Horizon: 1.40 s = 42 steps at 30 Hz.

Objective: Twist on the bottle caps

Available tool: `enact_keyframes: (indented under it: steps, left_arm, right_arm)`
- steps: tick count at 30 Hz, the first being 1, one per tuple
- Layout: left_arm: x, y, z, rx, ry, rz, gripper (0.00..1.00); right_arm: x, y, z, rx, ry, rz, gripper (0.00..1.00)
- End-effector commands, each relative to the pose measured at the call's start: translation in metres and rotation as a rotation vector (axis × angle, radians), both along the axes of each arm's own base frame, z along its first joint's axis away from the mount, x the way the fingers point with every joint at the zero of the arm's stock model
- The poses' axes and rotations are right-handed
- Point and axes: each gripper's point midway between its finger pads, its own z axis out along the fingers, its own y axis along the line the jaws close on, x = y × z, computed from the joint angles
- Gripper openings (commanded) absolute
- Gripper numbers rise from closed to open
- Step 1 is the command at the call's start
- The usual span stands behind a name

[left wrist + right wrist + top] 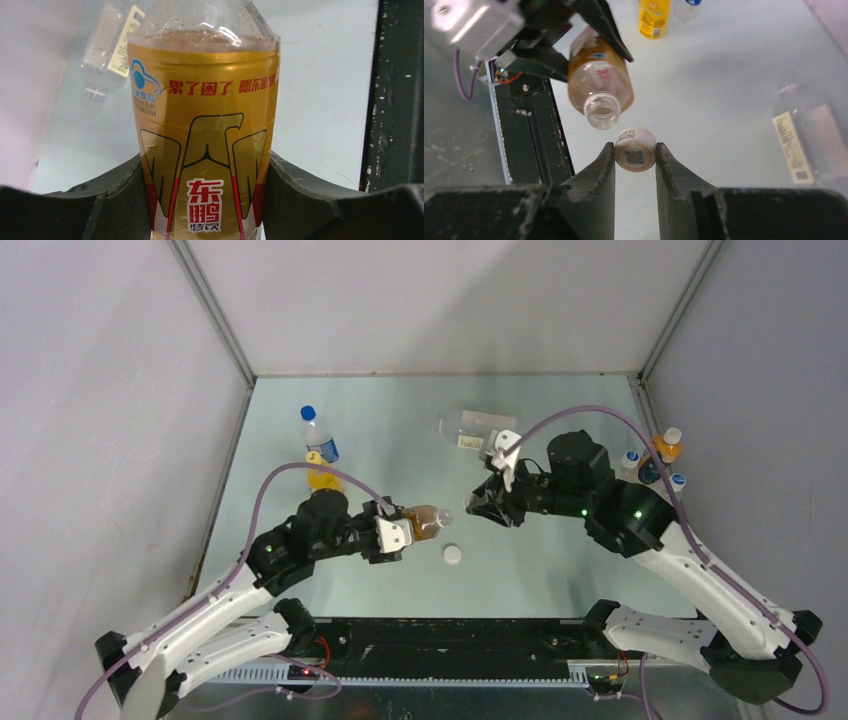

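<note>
My left gripper (392,535) is shut on the brown-drink bottle (424,521) with the red-and-gold label (205,150), holding it on its side with its open neck (601,110) pointing right. My right gripper (635,155) is shut on a small white cap (635,148) with a printed code, just short of that neck. In the top view the right gripper (475,502) is a small gap right of the bottle mouth. A second white cap (453,554) lies on the table below the gap. The wide clear bottle (478,427) lies on its side at the back.
A blue-capped water bottle (318,436) and an orange-drink bottle (322,480) stand at the left behind my left arm. More small bottles (655,455) stand against the right wall. Side walls enclose the table. A black rail (450,635) runs along the near edge.
</note>
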Motion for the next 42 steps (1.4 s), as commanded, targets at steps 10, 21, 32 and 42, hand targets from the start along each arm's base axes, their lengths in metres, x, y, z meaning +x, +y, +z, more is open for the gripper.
enact_keyframes:
  steps: [10,21,32,42]
  left_arm:
    - [-0.008,-0.034,0.036,-0.015,-0.008,-0.209,0.10]
    - [-0.006,-0.047,0.044,-0.030,0.006,-0.250,0.08]
    - [-0.009,-0.055,0.045,-0.052,0.032,-0.286,0.03]
    - [-0.016,-0.066,0.045,-0.071,0.082,-0.343,0.00]
  right_arm:
    - [-0.036,-0.010,0.017,-0.051,-0.437,0.405,0.00]
    - [-0.042,-0.004,0.008,-0.056,-0.566,0.508,0.02]
    - [-0.035,-0.001,0.002,-0.065,-0.620,0.500,0.02]
    - [-0.039,0.000,-0.007,-0.070,-0.637,0.543,0.03]
